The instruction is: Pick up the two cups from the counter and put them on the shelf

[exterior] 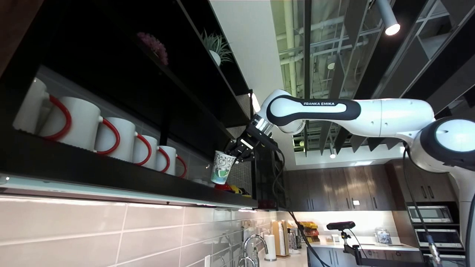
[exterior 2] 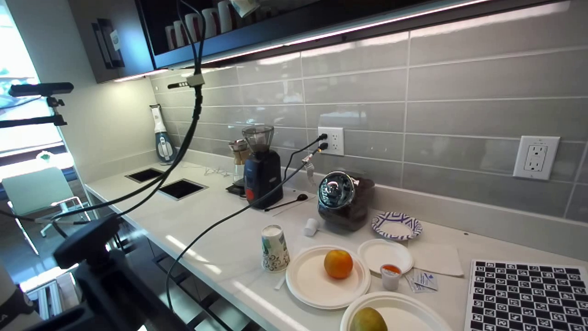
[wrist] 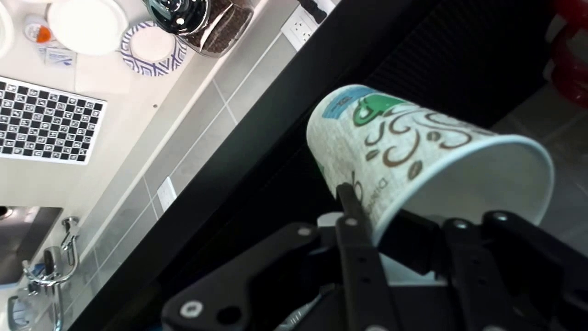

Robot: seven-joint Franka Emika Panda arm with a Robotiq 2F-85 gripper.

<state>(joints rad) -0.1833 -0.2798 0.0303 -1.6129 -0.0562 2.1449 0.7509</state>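
Observation:
My gripper [exterior: 236,152] is shut on the rim wall of a paper cup [exterior: 222,167] with brown swirls and a green print. In the wrist view, one finger of the gripper [wrist: 376,207] is outside the cup [wrist: 390,133] and one inside its mouth. The cup is tilted at the front of the dark lower shelf [exterior: 111,170], which also shows in the wrist view [wrist: 257,124]. I cannot tell whether its bottom touches the shelf. A similar paper cup [exterior 2: 274,250] stands upside down on the white counter [exterior 2: 216,243], left of a plate.
White mugs with red handles [exterior: 120,139] line the shelf. Red items [exterior: 223,187] sit behind the held cup. The upper tier [exterior: 193,96] hangs overhead. A plate with an orange [exterior 2: 338,264], a coffee grinder [exterior 2: 262,177] and a glass jar [exterior 2: 347,202] stand on the counter.

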